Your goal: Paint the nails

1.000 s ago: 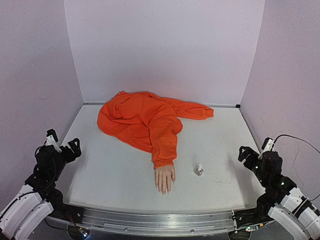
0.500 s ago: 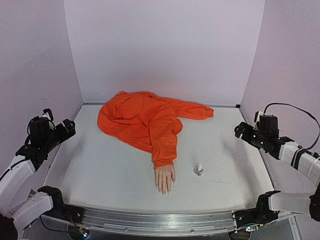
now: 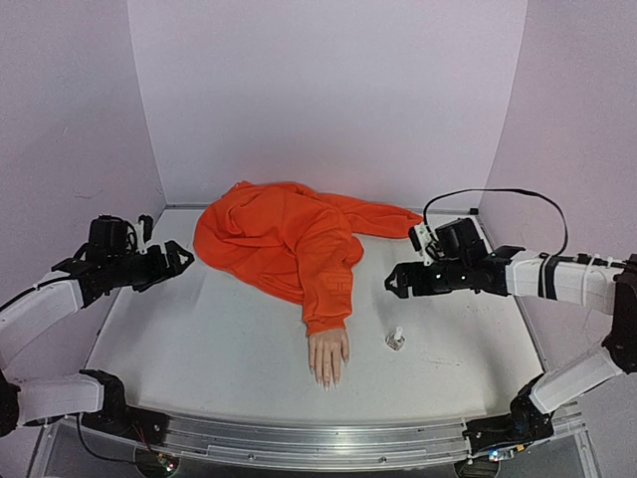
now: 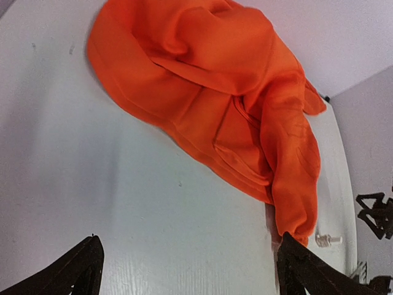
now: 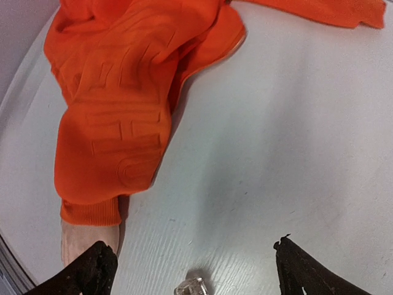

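Note:
The mannequin hand (image 3: 328,356) lies palm down near the table's front edge, fingers toward me, coming out of an orange sleeve (image 3: 325,289). The nails (image 3: 325,380) are at its fingertips, too small to make out. A small clear bottle with a white cap (image 3: 396,341) lies just right of the hand. My right gripper (image 3: 392,283) is open, above and behind the bottle; in the right wrist view the bottle (image 5: 191,286) sits between its fingers (image 5: 307,273). My left gripper (image 3: 181,261) is open and empty at the left, well away from the hand.
The orange sweatshirt (image 3: 274,234) is heaped over the back middle of the table, one sleeve stretching right (image 3: 393,221). Lilac walls close in the left, back and right. A metal rail (image 3: 309,438) runs along the front edge.
Both arms have lifted from the near corners and reached in over the table. The right gripper moved far left toward the bottle; the left gripper moved right. Hand and bottle have not moved.

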